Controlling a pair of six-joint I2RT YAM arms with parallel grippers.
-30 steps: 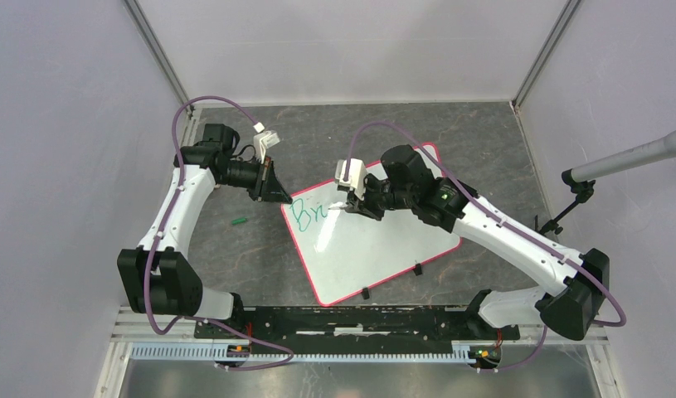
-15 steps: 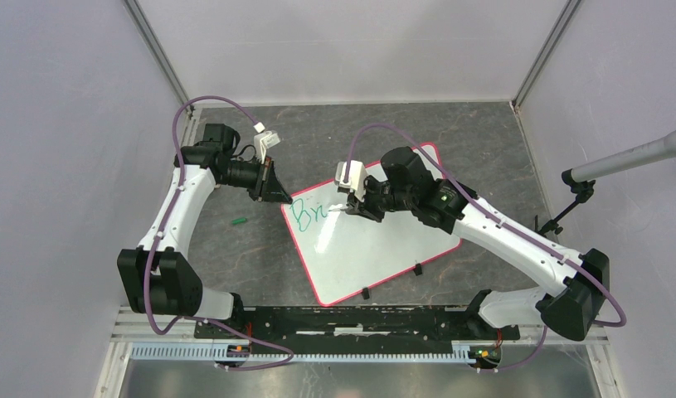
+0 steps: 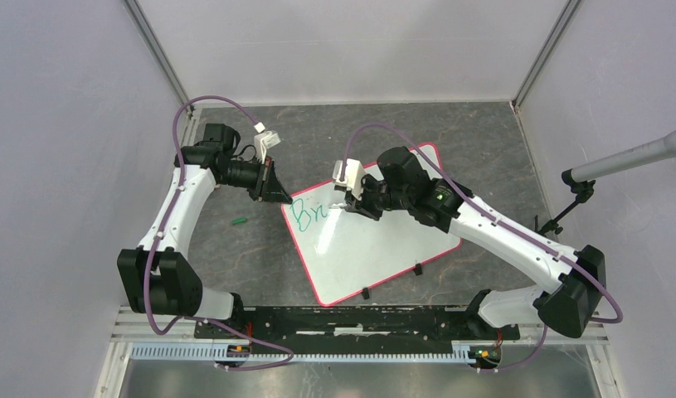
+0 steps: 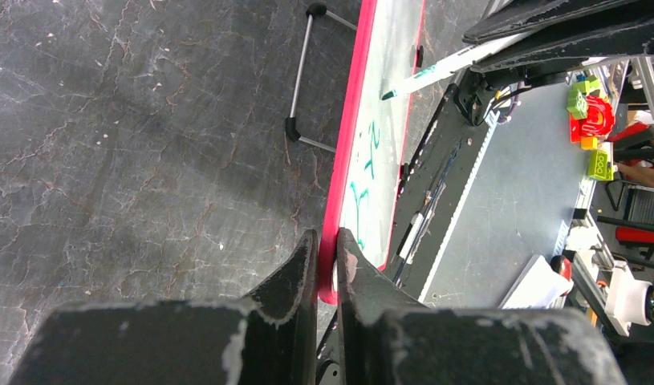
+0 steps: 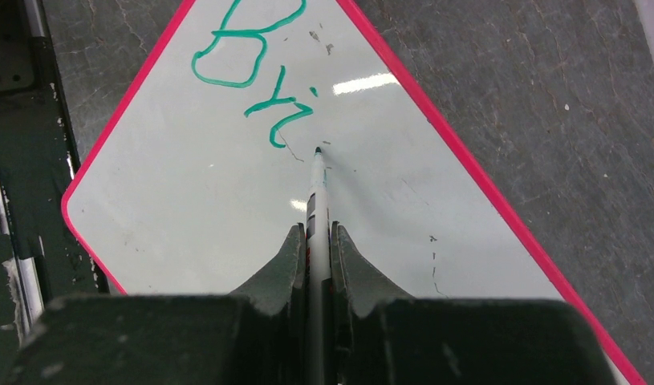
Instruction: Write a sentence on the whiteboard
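Grey-walled booth, dark mottled worktop (image 3: 483, 141). The whiteboard (image 3: 384, 249) lies skewed at its centre, and the left gripper (image 4: 327, 245) is pinched on the red rim at the board's 10 o'clock corner. Only "Bri" of the sentence (image 3: 308, 213) is written, so most remains. The right gripper (image 5: 317, 234) clamps a green marker (image 5: 316, 180), its tip beside the "i". A green cap (image 3: 240, 220) lies at the board's 9 o'clock, well apart. Nothing seems to obstruct writing.
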